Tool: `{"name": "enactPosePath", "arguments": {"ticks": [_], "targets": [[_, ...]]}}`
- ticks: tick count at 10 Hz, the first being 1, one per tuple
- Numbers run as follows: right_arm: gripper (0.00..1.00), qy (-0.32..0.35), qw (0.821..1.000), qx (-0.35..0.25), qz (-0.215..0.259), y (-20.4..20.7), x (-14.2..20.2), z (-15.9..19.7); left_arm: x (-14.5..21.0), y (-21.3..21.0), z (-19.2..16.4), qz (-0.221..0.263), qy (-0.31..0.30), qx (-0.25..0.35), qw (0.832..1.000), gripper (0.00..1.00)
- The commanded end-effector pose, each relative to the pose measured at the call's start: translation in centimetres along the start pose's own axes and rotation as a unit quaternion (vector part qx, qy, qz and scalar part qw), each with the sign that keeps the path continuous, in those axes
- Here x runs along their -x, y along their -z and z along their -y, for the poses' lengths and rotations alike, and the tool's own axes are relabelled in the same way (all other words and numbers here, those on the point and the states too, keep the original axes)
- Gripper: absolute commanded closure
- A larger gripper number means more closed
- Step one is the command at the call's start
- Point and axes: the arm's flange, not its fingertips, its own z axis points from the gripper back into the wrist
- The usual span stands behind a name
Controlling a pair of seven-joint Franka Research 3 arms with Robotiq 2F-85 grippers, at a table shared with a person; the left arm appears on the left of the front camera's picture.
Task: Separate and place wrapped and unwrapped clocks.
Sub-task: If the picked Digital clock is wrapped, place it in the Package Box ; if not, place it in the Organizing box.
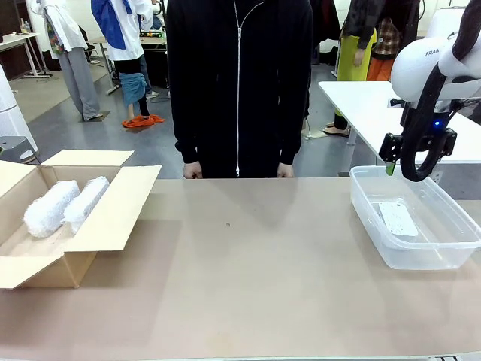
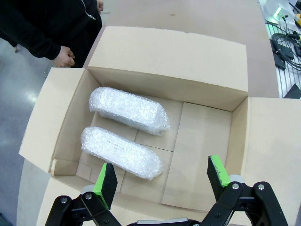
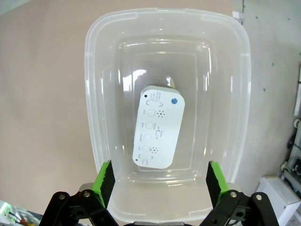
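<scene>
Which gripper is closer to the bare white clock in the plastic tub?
Right. The right gripper hangs open over the tub holding the clock; the left gripper hangs open over the cardboard box.

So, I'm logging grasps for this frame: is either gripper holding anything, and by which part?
Nothing is held. The left gripper hangs open above the two wrapped clocks in the cardboard box; the right gripper is open over the bare clock.

front across table, left wrist slanted down, right wrist straight down, box, bin

Bare table lies open between cardboard box and plastic bin; two bubble-wrapped bundles crowd one side of the box floor.
</scene>
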Motion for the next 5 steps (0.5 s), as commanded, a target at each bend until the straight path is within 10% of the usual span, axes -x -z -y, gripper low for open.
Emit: {"name": "enactPosePath", "arguments": {"ticks": [1, 5], "targets": [[0.00, 0.002, 1.000, 0.010, 0.017, 0.1, 0.4, -1.0, -0.1, -0.1, 0.0, 0.006, 0.003, 0.000, 1.000, 0.00], [0.00, -0.003, 1.000, 0.000, 0.004, -0.2, 0.0, -0.3, -0.1, -0.1, 0.0, 0.006, 0.003, 0.000, 1.000, 0.00]]}}
